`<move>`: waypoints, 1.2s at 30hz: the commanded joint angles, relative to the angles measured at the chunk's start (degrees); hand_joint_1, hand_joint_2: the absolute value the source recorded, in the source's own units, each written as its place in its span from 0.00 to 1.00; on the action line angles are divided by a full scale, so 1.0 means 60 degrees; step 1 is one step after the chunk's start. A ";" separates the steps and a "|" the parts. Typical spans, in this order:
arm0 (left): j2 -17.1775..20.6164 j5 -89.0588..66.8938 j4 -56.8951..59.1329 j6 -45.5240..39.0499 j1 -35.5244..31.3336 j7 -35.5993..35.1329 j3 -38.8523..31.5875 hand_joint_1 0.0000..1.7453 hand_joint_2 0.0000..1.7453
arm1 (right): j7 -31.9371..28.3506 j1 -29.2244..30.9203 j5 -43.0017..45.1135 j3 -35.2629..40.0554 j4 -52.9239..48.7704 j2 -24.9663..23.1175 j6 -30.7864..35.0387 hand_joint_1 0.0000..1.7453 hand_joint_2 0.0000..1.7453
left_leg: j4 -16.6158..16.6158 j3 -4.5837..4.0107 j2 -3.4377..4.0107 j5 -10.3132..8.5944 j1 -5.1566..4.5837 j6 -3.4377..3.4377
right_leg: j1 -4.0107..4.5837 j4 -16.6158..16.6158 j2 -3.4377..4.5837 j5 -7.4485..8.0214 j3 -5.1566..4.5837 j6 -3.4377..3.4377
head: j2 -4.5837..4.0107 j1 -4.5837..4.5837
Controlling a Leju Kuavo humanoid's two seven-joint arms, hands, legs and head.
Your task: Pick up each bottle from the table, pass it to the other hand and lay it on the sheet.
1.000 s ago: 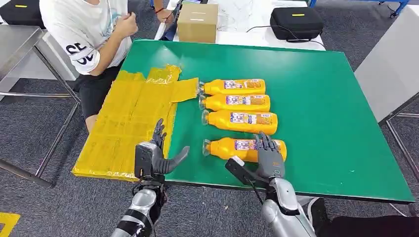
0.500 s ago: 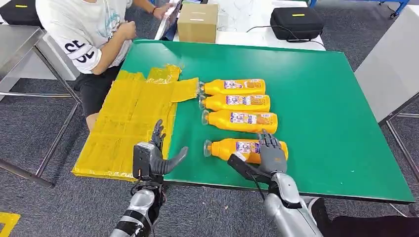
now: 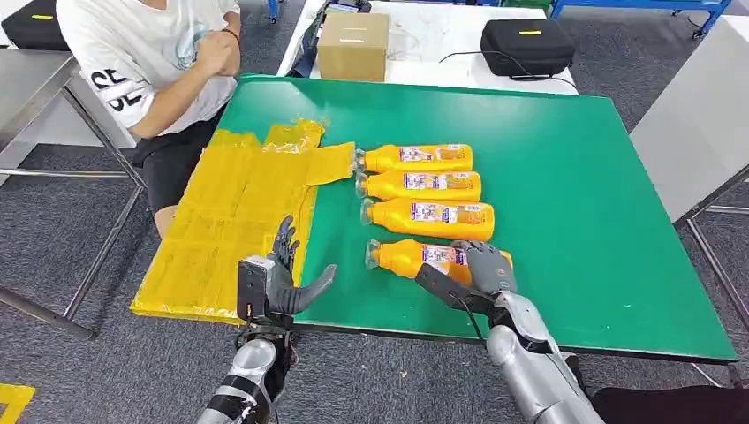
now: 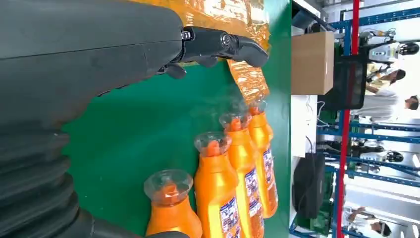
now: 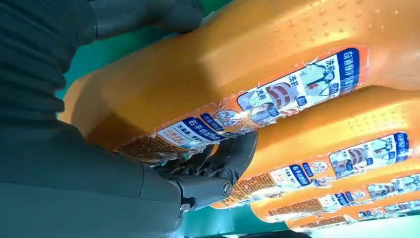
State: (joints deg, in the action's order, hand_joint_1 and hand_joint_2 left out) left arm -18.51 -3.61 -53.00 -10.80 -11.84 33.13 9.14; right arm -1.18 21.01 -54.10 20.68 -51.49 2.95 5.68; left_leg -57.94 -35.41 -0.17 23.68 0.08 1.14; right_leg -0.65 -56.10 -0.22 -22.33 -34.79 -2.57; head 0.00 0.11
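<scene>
My right hand [image 3: 481,269] fingers wrap the nearest bottle [image 3: 415,258]; left hand [image 3: 281,284] open, empty; a shallow grip risks rolling.

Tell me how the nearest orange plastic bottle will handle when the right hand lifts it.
The nearest orange plastic bottle looks rigid, so the right hand likely won't crush it. Its glossy surface may slip. Lying on its side, it could roll.

Glossy orange plastic bottles [image 3: 424,185], crinkled shiny yellow sheet [image 3: 230,221], matt green table [image 3: 574,177]
</scene>
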 commanded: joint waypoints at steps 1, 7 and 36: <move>-0.0045 0.0037 0.0808 -0.0102 -0.0461 0.0097 -0.0255 0.00 1.00 | -0.0401 -0.0523 0.0962 0.0191 0.0246 -0.0075 0.0115 1.00 1.00 | 0.0011 0.0021 -0.0021 0.0000 0.0008 -0.0009 | 0.0009 0.0011 -0.0021 -0.0007 0.0031 0.0011 | 0.0000 0.0000; 0.0065 -0.0184 0.0987 -0.0558 -0.0637 0.0102 -0.0151 0.00 1.00 | -0.1373 -0.0909 0.2416 -0.0350 -0.1393 -0.0981 0.1058 1.00 1.00 | 0.0005 0.0023 0.0022 0.0007 0.0006 -0.0013 | 0.0006 -0.0002 0.0011 0.0002 0.0021 0.0015 | 0.0000 0.0000; 0.0793 0.1432 -0.0637 0.2758 -0.0947 -0.0734 0.1134 0.00 1.00 | -0.3530 0.0197 0.5250 0.0198 -0.0272 -0.2411 0.2276 1.00 1.00 | 0.0007 -0.0049 0.0040 0.0009 0.0003 -0.0018 | 0.0003 -0.0011 0.0040 0.0002 -0.0042 0.0022 | 0.0000 -0.0004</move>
State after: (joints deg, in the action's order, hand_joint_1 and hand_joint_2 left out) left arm -17.42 3.24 -54.27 2.30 -16.90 29.29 12.24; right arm -21.55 16.46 -23.15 20.26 -61.26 -11.45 20.39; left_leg -57.94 -35.93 -0.14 23.64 0.08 1.10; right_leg -0.65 -56.18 -0.18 -22.27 -35.19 -2.52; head 0.00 0.09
